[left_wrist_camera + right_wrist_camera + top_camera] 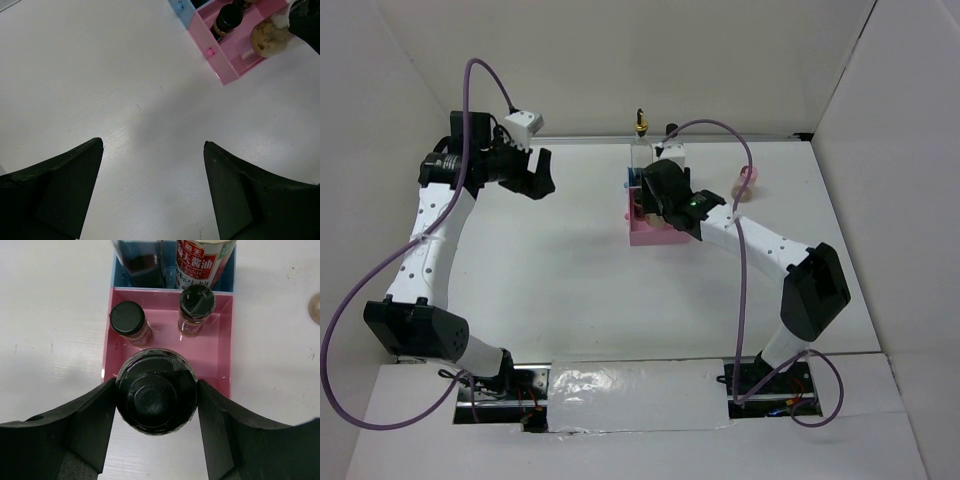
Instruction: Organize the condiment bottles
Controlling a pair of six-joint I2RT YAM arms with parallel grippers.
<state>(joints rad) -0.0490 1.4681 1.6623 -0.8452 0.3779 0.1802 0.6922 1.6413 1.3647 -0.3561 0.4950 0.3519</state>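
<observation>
The right gripper [156,386] is clamped on a wide jar [156,399] with a black lid, 1 finger on each side of it, holding it over the near end of the pink tray [222,365]. Whether the jar's base already rests on the tray floor cannot be told, since the lid hides everything under it. Further back in the same tray stand 2 small jars, a flat-lidded jar [127,320] on the left and a ridged-lid jar [196,304] on the right, both upright and apart from each other. Behind the pink tray and touching it is the blue tray [116,277], which holds the 2 tall bottles side by side: the dark bottle [142,255] and the red-label bottle [200,262]. So 4 items look sorted and a 5th is at its place but not yet let go. The shaker [745,186] with the pink cap is out on the table [100,75], right of the trays and just beyond the right forearm; it seems to be the 1 item left outside. The left gripper [153,145] hangs spread wide with nothing between its fingers, over bare table well left of the trays. By my reading the job is mostly done: what remains is freeing the wide jar and then fetching the shaker, probably into the pink tray, where room looks tight.
</observation>
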